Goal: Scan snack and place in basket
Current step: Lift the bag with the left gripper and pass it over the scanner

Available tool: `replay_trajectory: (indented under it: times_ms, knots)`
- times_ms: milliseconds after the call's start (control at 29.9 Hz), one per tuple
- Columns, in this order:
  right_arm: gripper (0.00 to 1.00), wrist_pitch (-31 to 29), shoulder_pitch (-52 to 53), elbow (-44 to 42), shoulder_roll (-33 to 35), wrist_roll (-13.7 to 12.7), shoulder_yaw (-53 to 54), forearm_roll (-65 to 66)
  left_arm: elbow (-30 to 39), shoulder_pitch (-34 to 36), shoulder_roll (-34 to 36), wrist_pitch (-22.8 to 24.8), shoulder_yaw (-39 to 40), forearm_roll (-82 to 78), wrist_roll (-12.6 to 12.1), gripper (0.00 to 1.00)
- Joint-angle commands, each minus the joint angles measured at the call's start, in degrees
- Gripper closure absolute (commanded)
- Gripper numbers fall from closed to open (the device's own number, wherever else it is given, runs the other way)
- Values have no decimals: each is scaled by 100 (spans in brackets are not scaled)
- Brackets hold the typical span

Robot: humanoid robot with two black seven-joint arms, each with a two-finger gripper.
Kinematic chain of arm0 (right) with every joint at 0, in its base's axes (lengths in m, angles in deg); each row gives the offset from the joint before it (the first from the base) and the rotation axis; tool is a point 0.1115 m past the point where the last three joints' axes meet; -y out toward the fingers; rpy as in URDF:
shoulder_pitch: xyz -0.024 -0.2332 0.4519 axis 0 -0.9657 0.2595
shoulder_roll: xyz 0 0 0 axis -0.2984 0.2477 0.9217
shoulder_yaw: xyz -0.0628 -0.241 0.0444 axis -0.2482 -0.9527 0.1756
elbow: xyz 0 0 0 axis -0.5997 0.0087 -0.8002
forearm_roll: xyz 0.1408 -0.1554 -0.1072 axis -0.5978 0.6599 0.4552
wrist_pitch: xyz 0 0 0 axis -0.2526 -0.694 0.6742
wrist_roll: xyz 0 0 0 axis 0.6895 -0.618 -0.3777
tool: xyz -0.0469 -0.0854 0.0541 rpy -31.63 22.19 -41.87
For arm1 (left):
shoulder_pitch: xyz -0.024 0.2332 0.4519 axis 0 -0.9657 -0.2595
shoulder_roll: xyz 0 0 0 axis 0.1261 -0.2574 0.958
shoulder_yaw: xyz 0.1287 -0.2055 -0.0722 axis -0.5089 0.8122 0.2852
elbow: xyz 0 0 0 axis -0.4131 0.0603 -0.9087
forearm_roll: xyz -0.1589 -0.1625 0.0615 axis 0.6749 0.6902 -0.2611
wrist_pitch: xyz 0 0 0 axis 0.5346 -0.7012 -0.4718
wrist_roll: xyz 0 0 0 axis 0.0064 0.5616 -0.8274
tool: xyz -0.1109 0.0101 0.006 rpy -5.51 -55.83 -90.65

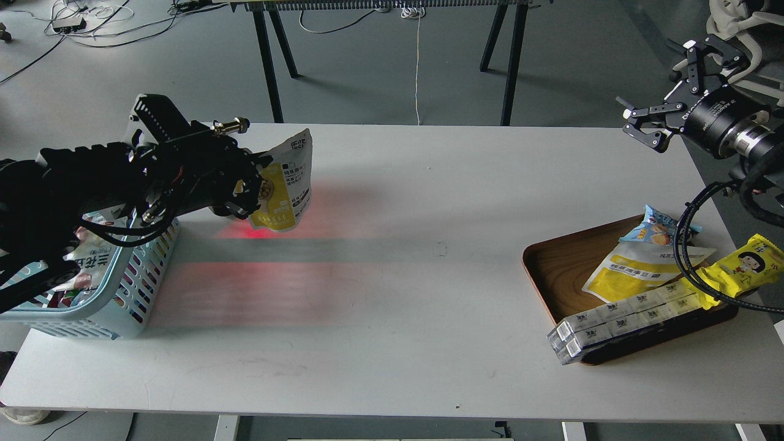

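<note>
My left gripper (260, 184) is shut on the snack (286, 182), a yellow-and-white pouch with a balls picture, and holds it upright above the table just right of the basket (125, 288). The light blue slotted basket stands at the table's left edge, partly hidden under my left arm, with packets inside. A red scanner glow lies on the table below the snack. My right gripper (670, 86) is open and empty, raised above the table's far right corner.
A brown wooden tray (554, 269) at the right holds a flat yellow-and-white pouch (637, 269), a blue packet (652, 229), a bright yellow wrapper with a cartoon face (744, 266) and clear boxes (618, 318). A black cable (689, 245) loops over the tray.
</note>
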Motion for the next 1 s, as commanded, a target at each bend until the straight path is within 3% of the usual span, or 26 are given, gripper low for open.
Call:
replay_trajectory:
  times_ms: [0,468,635,803,970]
  knots:
    - [3,0,0,0,0,6,4,0,-8,127,-115,46,7,0,-17,100]
    - [3,0,9,0,8,-3,4,0,-8,523,-608,165,33,2,-123,100]
    - [3,0,9,0,8,-3,4,0,-8,505,-608,165,112,290,-421,100]
    - [3,0,9,0,8,-3,4,0,-8,461,-512,165,183,1055,-939,100]
    - [3,0,9,0,8,-3,4,0,-8,409,-275,165,174,1670,-1168,100]
